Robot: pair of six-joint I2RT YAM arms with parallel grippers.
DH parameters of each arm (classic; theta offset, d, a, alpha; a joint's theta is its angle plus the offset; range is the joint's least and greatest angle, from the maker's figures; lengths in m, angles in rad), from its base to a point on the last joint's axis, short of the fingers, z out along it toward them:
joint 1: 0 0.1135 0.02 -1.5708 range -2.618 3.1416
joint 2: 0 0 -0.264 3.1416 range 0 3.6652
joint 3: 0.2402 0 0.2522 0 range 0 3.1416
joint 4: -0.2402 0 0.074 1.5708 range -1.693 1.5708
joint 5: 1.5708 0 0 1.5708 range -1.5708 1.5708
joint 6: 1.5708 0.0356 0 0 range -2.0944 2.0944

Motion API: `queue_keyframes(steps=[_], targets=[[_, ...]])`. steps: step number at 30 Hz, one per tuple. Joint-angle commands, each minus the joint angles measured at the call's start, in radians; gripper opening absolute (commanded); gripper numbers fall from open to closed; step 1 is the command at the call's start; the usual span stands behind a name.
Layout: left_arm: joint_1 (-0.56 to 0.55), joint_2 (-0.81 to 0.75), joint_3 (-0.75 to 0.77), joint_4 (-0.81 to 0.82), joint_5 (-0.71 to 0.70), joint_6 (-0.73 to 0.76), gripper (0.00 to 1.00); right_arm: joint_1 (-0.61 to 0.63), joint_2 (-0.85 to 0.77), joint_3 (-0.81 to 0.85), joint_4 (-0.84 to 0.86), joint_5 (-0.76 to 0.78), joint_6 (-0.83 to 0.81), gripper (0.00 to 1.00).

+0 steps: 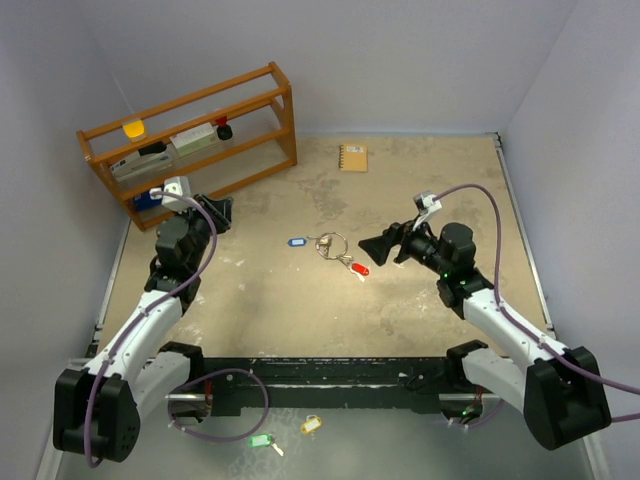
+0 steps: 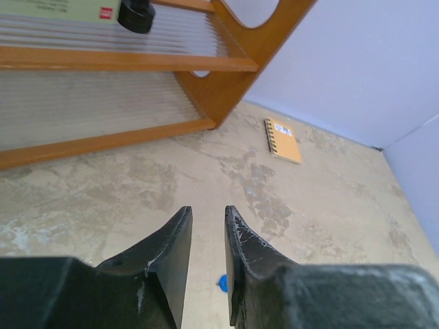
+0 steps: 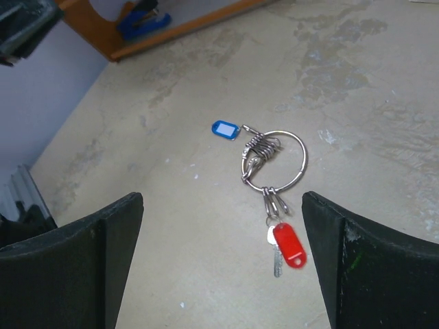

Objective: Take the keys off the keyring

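Observation:
The keyring (image 1: 331, 243) is a thin silver ring lying flat mid-table, with a coil of small clips on it. In the right wrist view the keyring (image 3: 274, 161) has the blue-tagged key (image 3: 223, 129) at its upper left and the red-tagged key (image 3: 289, 245) hanging from clips at its lower edge. The blue tag (image 1: 296, 241) and red tag (image 1: 361, 268) also show from above. My right gripper (image 3: 221, 205) is wide open and empty, just right of the ring (image 1: 368, 245). My left gripper (image 2: 207, 212) is empty with a narrow gap, near the shelf (image 1: 222, 211); a bit of blue tag (image 2: 222, 282) shows between its fingers.
A wooden shelf rack (image 1: 255, 118) with small items stands at the back left. A tan spiral notebook (image 1: 352, 157) lies at the back. A green tag (image 1: 261, 440) and a yellow tag (image 1: 311, 425) lie on the near ledge behind the arm bases.

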Motion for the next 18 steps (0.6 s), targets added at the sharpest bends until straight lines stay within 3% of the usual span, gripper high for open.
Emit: queue_keyframes(steps=[1, 2, 5, 6, 8, 10, 18], targets=[[0.003, 0.013, 0.045, 0.068, 0.094, -0.027, 0.24, 0.001, 0.026, -0.059, 0.279, 0.028, 0.278, 0.99], [0.002, 0.010, 0.041, 0.076, 0.101, -0.031, 0.24, 0.000, 0.048, -0.053, 0.286, 0.024, 0.320, 0.98], [0.002, -0.009, 0.031, 0.095, 0.122, -0.033, 0.25, 0.000, 0.119, 0.028, 0.214, -0.051, 0.235, 1.00], [0.002, -0.019, 0.029, 0.096, 0.125, -0.032, 0.26, 0.001, 0.145, 0.054, 0.175, -0.060, 0.224, 0.96], [0.002, -0.036, 0.026, 0.090, 0.125, -0.032, 0.25, 0.001, 0.192, 0.083, 0.116, -0.066, 0.208, 0.77], [0.002, -0.056, 0.022, 0.089, 0.118, -0.029, 0.23, 0.001, 0.226, 0.116, 0.027, -0.043, 0.173, 0.69], [0.002, -0.109, 0.010, 0.090, 0.084, -0.028, 0.22, 0.029, 0.081, 0.138, -0.292, 0.222, -0.068, 0.66]])
